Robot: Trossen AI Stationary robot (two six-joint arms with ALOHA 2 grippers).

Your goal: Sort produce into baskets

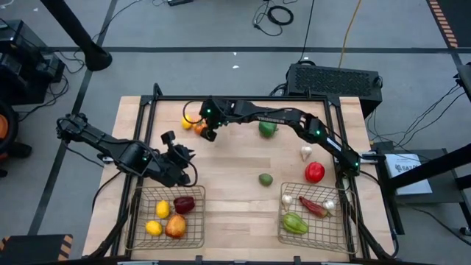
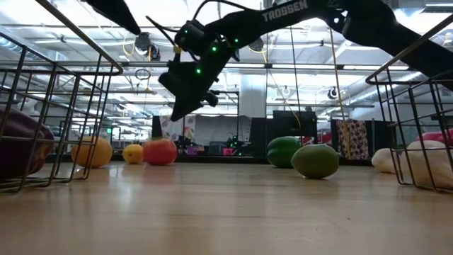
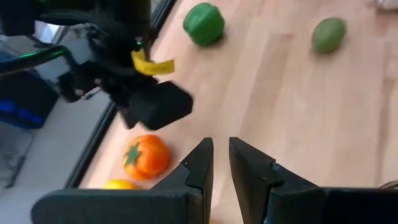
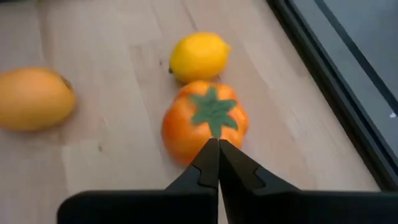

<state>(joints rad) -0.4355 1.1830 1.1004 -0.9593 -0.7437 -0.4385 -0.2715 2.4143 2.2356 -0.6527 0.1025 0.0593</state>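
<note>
My right gripper (image 4: 217, 148) is shut and empty. It hangs just above an orange tomato-like fruit (image 4: 205, 121) at the table's far left (image 1: 200, 128), clear of it in the low view (image 2: 185, 99). A lemon (image 4: 198, 56) and an orange fruit (image 4: 31, 98) lie beside that one. My left gripper (image 3: 221, 149) hovers beyond the far edge of the left basket (image 1: 140, 221), a narrow gap between its fingers and nothing in it. The left basket holds lemons and reddish fruit. The right basket (image 1: 346, 221) holds a green pepper, a red chili and garlic.
Loose on the table lie a green pepper (image 1: 268, 129), a small green fruit (image 1: 266, 179), a garlic bulb (image 1: 305, 153) and a red apple (image 1: 315, 172). A dark frame rail (image 1: 243, 98) runs along the far edge. Bare wood lies between the two baskets.
</note>
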